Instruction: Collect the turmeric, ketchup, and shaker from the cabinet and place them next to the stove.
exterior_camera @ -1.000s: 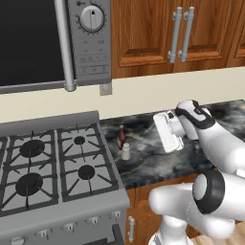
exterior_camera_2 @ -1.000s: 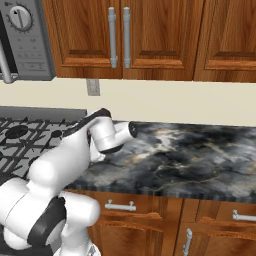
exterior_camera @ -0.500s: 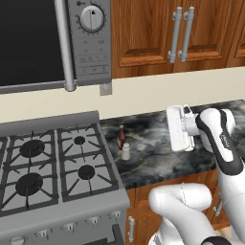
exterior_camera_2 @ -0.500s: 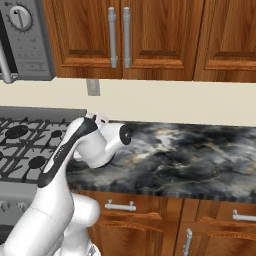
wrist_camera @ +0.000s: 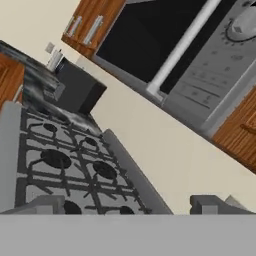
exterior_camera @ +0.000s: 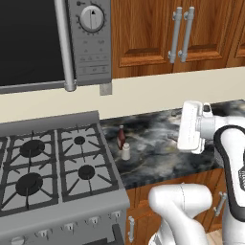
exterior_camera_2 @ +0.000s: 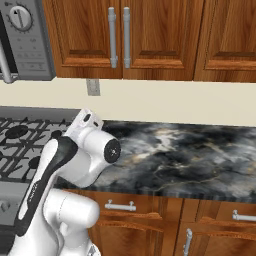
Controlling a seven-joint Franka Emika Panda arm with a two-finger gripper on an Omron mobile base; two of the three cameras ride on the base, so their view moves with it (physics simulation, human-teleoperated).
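The ketchup, a slim dark bottle, stands on the dark marble counter right beside the stove. The small white shaker sits just in front of it. My gripper hovers over the counter well to the right of both, facing the stove. Its fingertips stand wide apart, open with nothing between them. The cabinet above the counter has its wooden doors shut, also seen from the other side. The turmeric is out of view.
A grey microwave with a dial hangs over the stove. A wall outlet sits below it. The marble counter runs to the right, with wooden drawers beneath. A dark box stands on the counter beyond the stove.
The arm has risen and its hand has drifted a little to the right, away from the ketchup and shaker. The bottles have stayed put and the jaws stay open.
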